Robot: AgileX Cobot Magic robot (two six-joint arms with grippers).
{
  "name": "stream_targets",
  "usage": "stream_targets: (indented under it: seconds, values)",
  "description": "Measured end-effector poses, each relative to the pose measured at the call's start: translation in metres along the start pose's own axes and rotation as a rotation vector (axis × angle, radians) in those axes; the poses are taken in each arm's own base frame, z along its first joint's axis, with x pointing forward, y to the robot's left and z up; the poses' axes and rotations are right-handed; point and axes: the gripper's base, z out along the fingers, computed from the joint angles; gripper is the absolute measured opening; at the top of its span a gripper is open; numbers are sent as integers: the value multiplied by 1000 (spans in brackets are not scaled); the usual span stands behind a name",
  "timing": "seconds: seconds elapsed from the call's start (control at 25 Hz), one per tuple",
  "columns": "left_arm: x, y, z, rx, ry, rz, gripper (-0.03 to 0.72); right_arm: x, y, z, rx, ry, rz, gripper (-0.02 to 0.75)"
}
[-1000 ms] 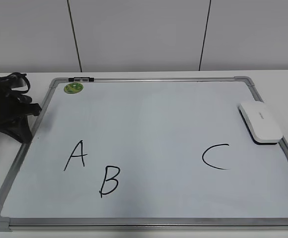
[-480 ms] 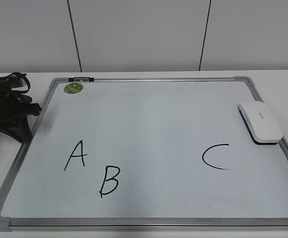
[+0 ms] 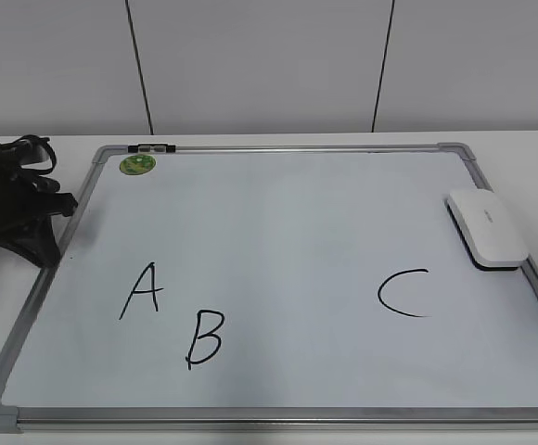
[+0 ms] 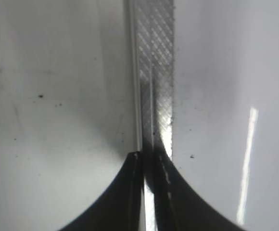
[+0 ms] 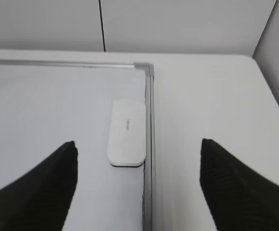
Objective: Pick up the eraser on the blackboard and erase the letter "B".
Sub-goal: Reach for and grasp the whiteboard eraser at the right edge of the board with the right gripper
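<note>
The white eraser [image 3: 487, 229] lies flat at the right edge of the blackboard [image 3: 288, 222], above the letter "C" [image 3: 403, 293]. The letter "B" [image 3: 204, 338] is at the lower left, just right of the "A" [image 3: 142, 290]. My left gripper [image 3: 39, 243] rests shut and empty at the board's left frame; in the left wrist view it [image 4: 149, 161] sits over the grey frame [image 4: 154, 72]. My right gripper [image 5: 137, 143] is open and empty, above and short of the eraser [image 5: 126, 132]; it is out of the exterior view.
A round green magnet [image 3: 137, 165] and a small black clip [image 3: 150, 147] sit at the board's top left. The board's right frame [image 5: 149, 120] runs beside the eraser, with white table [image 5: 211, 96] to its right. A grey wall stands behind.
</note>
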Motion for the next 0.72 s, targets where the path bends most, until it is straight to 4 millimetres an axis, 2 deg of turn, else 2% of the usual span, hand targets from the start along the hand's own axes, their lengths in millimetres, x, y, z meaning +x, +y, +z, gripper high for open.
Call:
stream_targets:
  seconds: [0.08,0.16,0.36,0.48,0.52,0.72]
  values:
    - [0,0,0,0,0,0,41,-1,0,19,-5,71,1,655]
    - [0,0,0,0,1,0,41,-5,-1,37,-9,128,2,669]
    - [0,0,0,1,2,0,41,-14,-1,86,-28,315,13,672]
    - [0,0,0,1,2,0,41,-20,-2,121,-45,484,15,671]
    - [0,0,0,1,2,0,41,-21,-2,127,-48,508,15,671]
    - [0,0,0,1,2,0,41,-29,-2,181,-62,648,17,671]
